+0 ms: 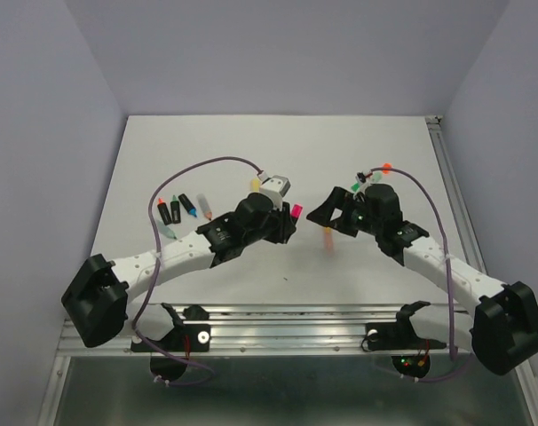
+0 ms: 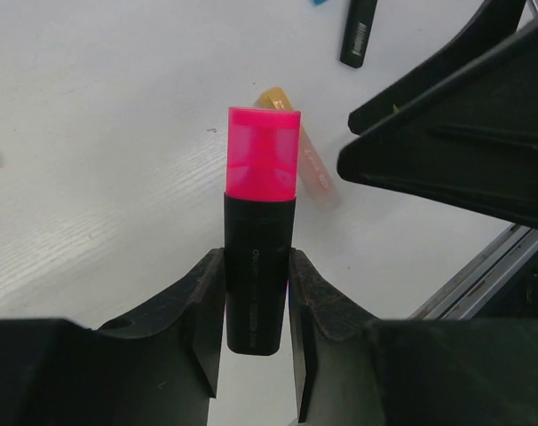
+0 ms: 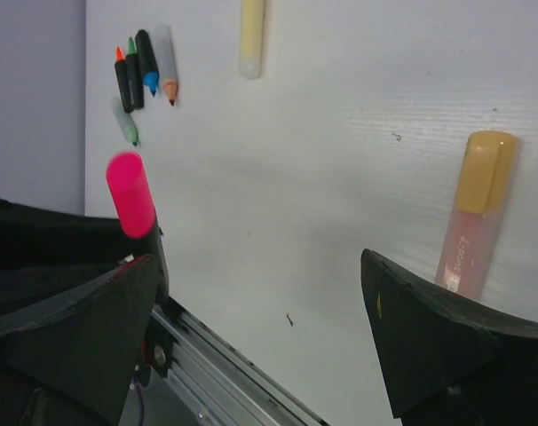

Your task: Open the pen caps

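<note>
The left gripper (image 2: 256, 306) squeezes a black pen (image 2: 256, 266) – its tiny print is too small to read. The pink cap (image 2: 263, 153) is on, near the right gripper (image 3: 260, 266) – jaws wide apart. Both arms bend inward. Farther off lies an orange cap (image 3: 486, 173).

My L gripper (image 2: 256, 282) is closed tight on a pen (image 2: 258, 226), arm reaching to centre. My R gripper (image 3: 258, 271) faces it w/ jaws wide apart, holding nothing. Both are raised, tips near each other.
</note>
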{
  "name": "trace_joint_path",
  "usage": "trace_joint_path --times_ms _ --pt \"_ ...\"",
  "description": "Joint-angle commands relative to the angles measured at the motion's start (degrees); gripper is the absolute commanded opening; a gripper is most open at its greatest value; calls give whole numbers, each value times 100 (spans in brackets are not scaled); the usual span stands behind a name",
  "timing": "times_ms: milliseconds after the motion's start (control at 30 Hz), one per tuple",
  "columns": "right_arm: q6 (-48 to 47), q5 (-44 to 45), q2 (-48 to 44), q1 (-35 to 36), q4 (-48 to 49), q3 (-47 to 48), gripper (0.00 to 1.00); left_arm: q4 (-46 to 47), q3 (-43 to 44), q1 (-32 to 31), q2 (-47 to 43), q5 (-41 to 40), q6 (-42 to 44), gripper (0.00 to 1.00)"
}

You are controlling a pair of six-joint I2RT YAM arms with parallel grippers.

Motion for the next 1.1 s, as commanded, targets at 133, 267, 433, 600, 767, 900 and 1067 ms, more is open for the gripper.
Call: trace_joint_path --times_ms 133,267,433,600,767,900,1067 --pt "496 1010 338 412 1083 379 100 385 224 -456 409 -444 -319 0" --pt "514 1186 452 500 1162 458 99 376 356 -570 585 -470 -284 0" --pt "531 1177 663 649 1197 519 86 368 470 -606 691 -523 -345 0" --pt "593 1213 795 790 1250 537 65 350 585 -606 779 -505 -415 0" --pt "637 1239 848 878 1417 493 44 350 629 -623 849 -488 -442 0" --pt "637 1379 830 922 1418 484 40 350 611 -632 840 -470 -459 0" --pt "610 1520 813 948 1347 484 40 350 594 -667 796 -488 -459 0"
